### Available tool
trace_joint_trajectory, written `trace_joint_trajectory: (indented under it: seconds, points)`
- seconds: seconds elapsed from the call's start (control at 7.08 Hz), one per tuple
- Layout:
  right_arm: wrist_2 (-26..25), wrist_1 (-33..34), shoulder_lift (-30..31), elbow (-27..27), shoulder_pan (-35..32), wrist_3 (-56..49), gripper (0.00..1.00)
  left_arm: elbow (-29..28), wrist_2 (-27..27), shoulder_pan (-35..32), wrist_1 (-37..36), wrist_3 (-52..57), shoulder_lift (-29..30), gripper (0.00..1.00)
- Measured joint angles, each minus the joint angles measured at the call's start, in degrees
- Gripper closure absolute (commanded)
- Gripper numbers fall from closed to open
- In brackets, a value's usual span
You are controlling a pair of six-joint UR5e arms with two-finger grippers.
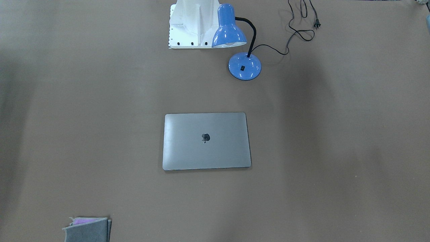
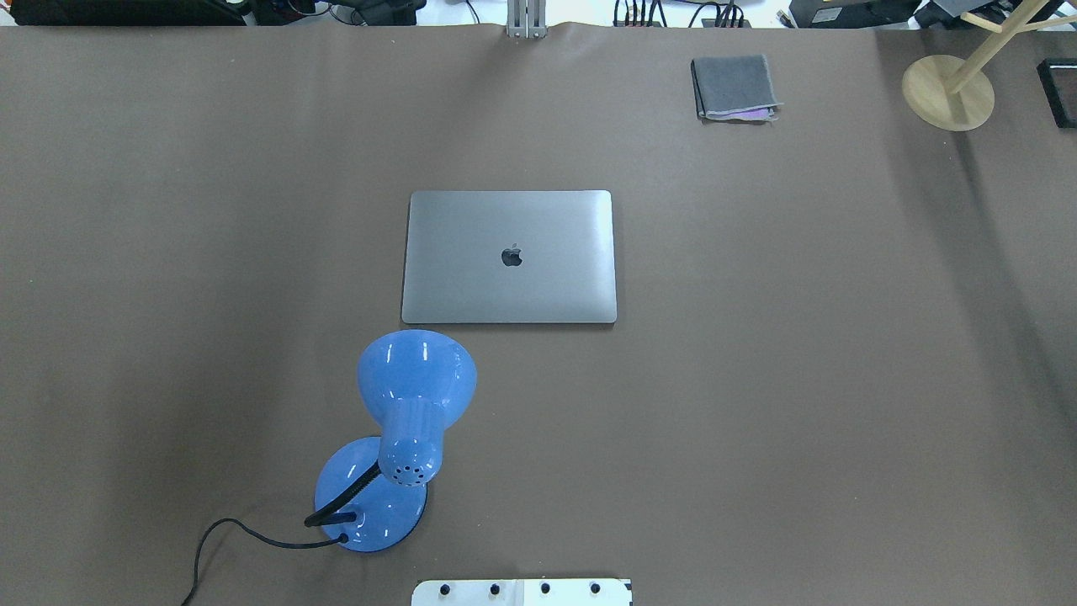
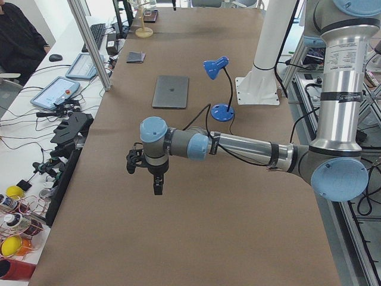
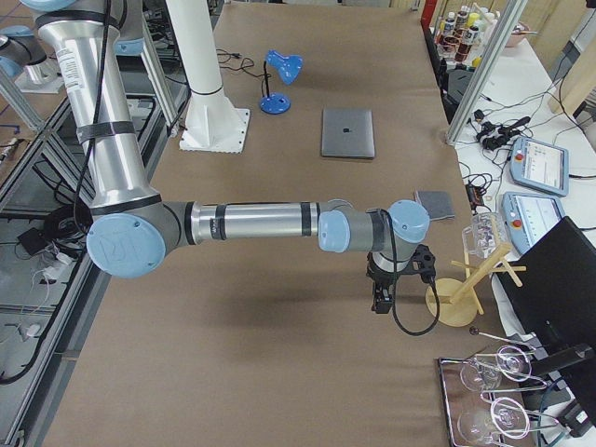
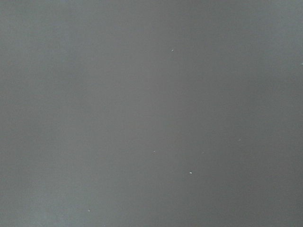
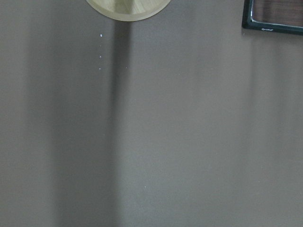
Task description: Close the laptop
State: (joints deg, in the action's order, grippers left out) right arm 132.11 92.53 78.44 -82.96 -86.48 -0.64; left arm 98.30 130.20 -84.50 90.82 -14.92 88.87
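The laptop (image 1: 206, 141) lies flat on the brown table with its lid down, the dark apple logo facing up. It also shows in the overhead view (image 2: 509, 257) and both side views (image 3: 171, 91) (image 4: 347, 132). My left gripper (image 3: 158, 186) hangs over bare table far toward the left end, well away from the laptop. My right gripper (image 4: 380, 300) hangs over the table far toward the right end, beside a wooden stand. Both show only in the side views, so I cannot tell whether they are open or shut. The left wrist view shows only table surface; the right one also shows the base of the stand and the edge of a black tray.
A blue desk lamp (image 2: 404, 421) with its loose black cord stands between the robot base (image 2: 522, 592) and the laptop. A folded grey cloth (image 2: 734, 86) lies at the far side. A wooden stand (image 2: 947, 91) and a black tray (image 2: 1060, 88) sit at the far right.
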Motion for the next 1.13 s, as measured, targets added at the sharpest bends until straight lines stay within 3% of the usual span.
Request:
trace_joint_trajectory:
  seconds: [0.42, 1.13]
  points:
    - [1.7, 0.3, 3.7, -5.2, -0.6, 0.3, 0.0, -1.6, 0.0, -0.3, 0.0, -0.3, -0.5, 0.01]
    - [2.6, 0.2, 4.2, -5.7, -0.7, 0.4, 0.0, -2.3, 0.0, -0.5, 0.0, -0.3, -0.4, 0.01]
